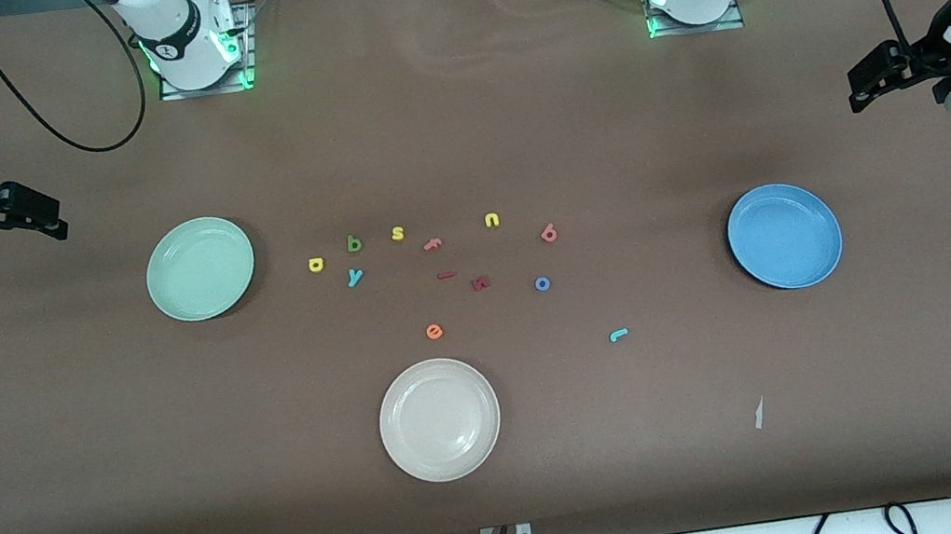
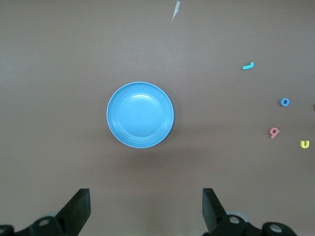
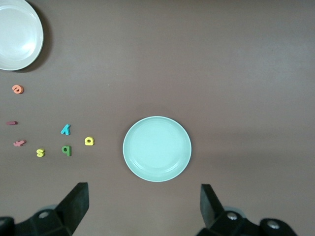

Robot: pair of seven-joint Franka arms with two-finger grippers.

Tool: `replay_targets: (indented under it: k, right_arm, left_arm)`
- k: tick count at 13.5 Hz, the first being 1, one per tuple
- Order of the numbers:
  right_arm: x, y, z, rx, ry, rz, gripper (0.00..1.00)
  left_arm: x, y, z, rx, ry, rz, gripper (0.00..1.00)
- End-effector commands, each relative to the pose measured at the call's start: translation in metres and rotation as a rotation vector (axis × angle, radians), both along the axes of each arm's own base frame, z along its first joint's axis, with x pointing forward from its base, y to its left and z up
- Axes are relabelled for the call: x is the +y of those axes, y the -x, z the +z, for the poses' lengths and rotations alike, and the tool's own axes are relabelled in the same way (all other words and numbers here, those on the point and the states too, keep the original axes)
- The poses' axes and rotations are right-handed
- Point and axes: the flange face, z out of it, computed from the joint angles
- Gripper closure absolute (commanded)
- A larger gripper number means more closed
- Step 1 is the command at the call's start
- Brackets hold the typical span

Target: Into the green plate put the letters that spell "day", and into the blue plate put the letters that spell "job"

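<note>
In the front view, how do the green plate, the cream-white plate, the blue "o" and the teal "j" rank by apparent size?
1. Cream-white plate, though it lies nearest the camera.
2. Green plate.
3. Blue "o" and teal "j": both tiny, too alike to rank.

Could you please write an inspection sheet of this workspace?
Surface: brown table, one paper scrap.
Job's things: green plate and blue plate hold nothing; yellow a, green d, teal y, pink b, blue o, teal j lie between them.
Clutter: cream plate, orange e, yellow s, yellow u.
Grippers: left pincer open over the table beside the blue plate; right pincer open beside the green plate; both wait.
Cables: black cables near the bases.
Surroundings: equipment beyond the far table edge, a cardboard box past the near edge.
</note>
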Motion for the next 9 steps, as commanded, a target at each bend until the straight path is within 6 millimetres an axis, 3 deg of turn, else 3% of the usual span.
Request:
replay_targets:
  k: [1, 9]
  right_arm:
    - [0.0004, 0.0009, 0.0026, -0.012, -0.019, -0.012, 0.00]
    - [0.0004, 0.0017, 0.0019, -0.004, -0.018, -0.010, 0.00]
  left_arm:
    - [0.0016, -0.0030, 0.0069, 0.004, 0.022, 0.017, 0.00]
    - [0.0104, -0.0034, 0.0045, 0.010, 0.020, 0.030, 0.00]
